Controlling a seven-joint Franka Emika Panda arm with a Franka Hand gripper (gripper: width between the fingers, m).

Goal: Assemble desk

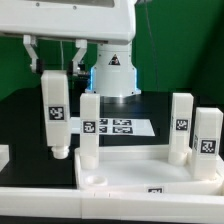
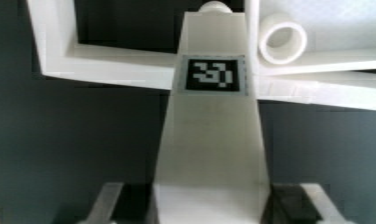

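My gripper is shut on a white square-section leg that hangs upright, tag facing out, its round lower tip several centimetres above the black table. The leg is at the exterior view's left of the white tabletop, next to its corner. Three more tagged legs stand upright on the tabletop: one near the left corner and two at the right. In the wrist view the held leg runs away from my fingers, and its far end overlaps the tabletop rim.
The marker board lies flat behind the tabletop. The robot base stands behind it. A white round ring-shaped part shows inside the tabletop rim in the wrist view. A white block sits at the far left edge.
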